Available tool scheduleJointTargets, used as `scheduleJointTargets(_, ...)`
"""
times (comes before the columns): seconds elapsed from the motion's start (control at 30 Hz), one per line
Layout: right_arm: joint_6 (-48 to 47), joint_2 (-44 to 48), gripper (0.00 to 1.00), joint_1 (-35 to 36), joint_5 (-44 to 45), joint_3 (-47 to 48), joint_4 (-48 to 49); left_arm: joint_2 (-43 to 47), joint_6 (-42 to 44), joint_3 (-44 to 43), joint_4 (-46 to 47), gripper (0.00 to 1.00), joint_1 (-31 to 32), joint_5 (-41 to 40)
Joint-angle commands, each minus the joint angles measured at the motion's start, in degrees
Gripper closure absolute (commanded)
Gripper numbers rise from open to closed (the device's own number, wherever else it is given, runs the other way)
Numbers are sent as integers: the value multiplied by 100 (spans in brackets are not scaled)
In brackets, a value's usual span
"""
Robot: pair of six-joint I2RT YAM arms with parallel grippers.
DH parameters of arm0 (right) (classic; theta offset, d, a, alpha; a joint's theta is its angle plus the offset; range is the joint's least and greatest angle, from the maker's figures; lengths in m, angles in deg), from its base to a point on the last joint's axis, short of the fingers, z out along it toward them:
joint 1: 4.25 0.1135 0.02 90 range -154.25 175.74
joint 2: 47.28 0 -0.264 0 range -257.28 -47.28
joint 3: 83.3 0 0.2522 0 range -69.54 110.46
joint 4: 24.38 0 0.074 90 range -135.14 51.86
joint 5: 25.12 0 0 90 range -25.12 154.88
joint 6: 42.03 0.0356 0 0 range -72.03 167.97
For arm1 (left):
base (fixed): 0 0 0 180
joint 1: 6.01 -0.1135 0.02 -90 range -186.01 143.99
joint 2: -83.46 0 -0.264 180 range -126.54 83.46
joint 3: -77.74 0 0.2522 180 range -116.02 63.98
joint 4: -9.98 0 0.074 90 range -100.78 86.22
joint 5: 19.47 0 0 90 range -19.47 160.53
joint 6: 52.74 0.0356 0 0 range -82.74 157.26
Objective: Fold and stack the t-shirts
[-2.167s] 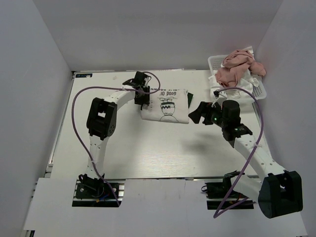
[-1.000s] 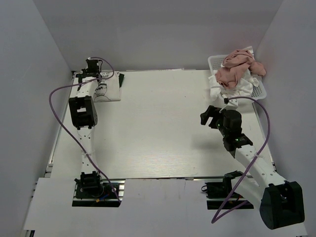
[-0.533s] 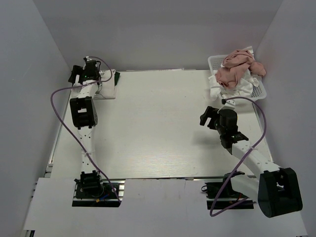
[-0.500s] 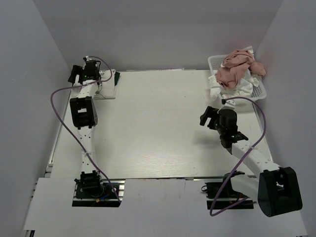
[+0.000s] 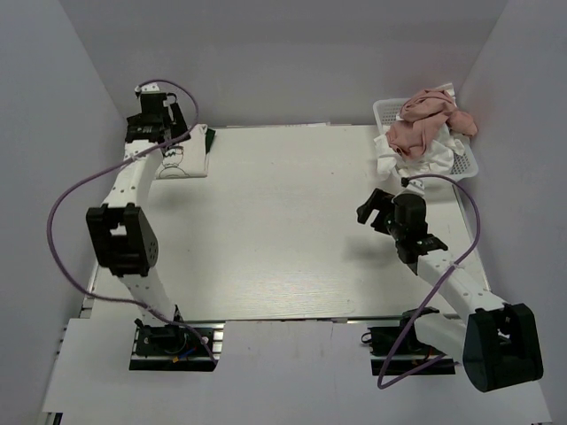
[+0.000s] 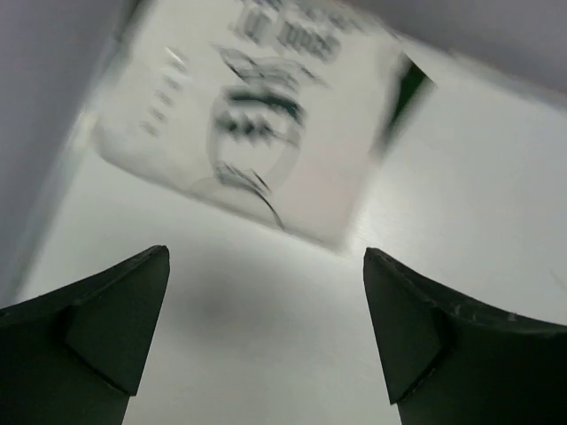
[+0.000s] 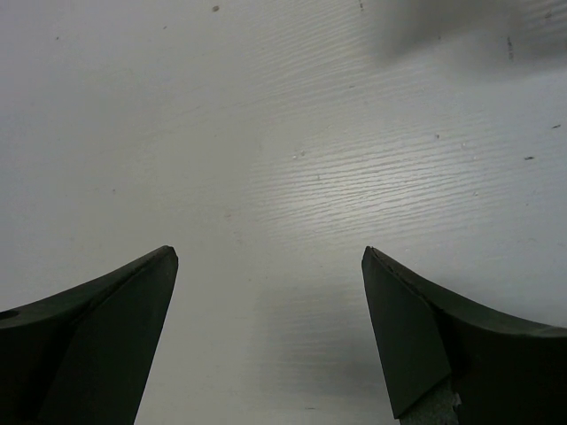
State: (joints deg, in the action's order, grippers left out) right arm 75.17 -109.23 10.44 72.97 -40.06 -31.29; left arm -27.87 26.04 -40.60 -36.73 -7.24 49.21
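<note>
Folded white-and-green t-shirt [image 6: 266,124] is lying at the worktop's [image 5: 283,230] far left corner, the left hand [image 6: 266,305] hovering released well above it. Meanwhile the right hand [image 7: 266,305] is hanging released over the worktop, and pink and white t-shirts [image 5: 423,124] are filling the basket [image 5: 383,110].

White wood-grain laminate tabletop [image 5: 292,221]: matte, fine lines running across, a few small dark specks [image 7: 215,8]. Plain pale grey back wall [image 5: 283,62] rises at the tabletop's far edge. Matching left side wall [image 5: 44,195] and right side wall [image 5: 532,133] close it in. Flat white panel [image 5: 292,363] along the tabletop's near edge. Silver metal rail [image 5: 87,301] at its left edge. Light soft and even, shadows faint.
</note>
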Motion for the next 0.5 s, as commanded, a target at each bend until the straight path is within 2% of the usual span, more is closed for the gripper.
scheduleJointTargets(0.0, 399, 341, 10, -2, -483, 182, -228, 1187, -943, 1704, -47, 0, 605, 1987)
scheduleJointTargets(0.07, 444, 656, 10, -2, -502, 103, -298, 1822, -1065, 2552, 577, 0, 1192, 2307)
scheduleJointTargets(0.1, 487, 719, 10, -2, -450, -2, -342, 2165, -1179, 3400, 779, 0, 1370, 2378)
scheduleJointTargets(0.17, 593, 1087, 10, -11, -414, -117, -334, 3315, -1591, 4318, 1447, 0, 1730, 2701)
scheduleJointTargets(0.2, 654, 1176, 10, -11, -397, -196, -316, 3728, -1707, 5210, 1684, 0, 1819, 2825)
scheduleJointTargets(0.27, 681, 1509, 10, -2, -405, -521, -158, 4902, -1926, 6294, 2289, 0, 2038, 3080)
scheduleJointTargets(0.33, 699, 1738, 10, -2, -397, -906, 69, 5496, -1988, 6668, 2293, 0, 2109, 2994)
scheduleJointTargets(0.4, 699, 1915, 10, -11, -467, -1145, 315, 6015, -1989, 6836, 1943, 0, 2110, 2485)
scheduleJointTargets(0.47, 672, 2134, 10, 6, -564, -1260, 413, 6158, -1989, 6836, 1601, 0, 2110, 2212)
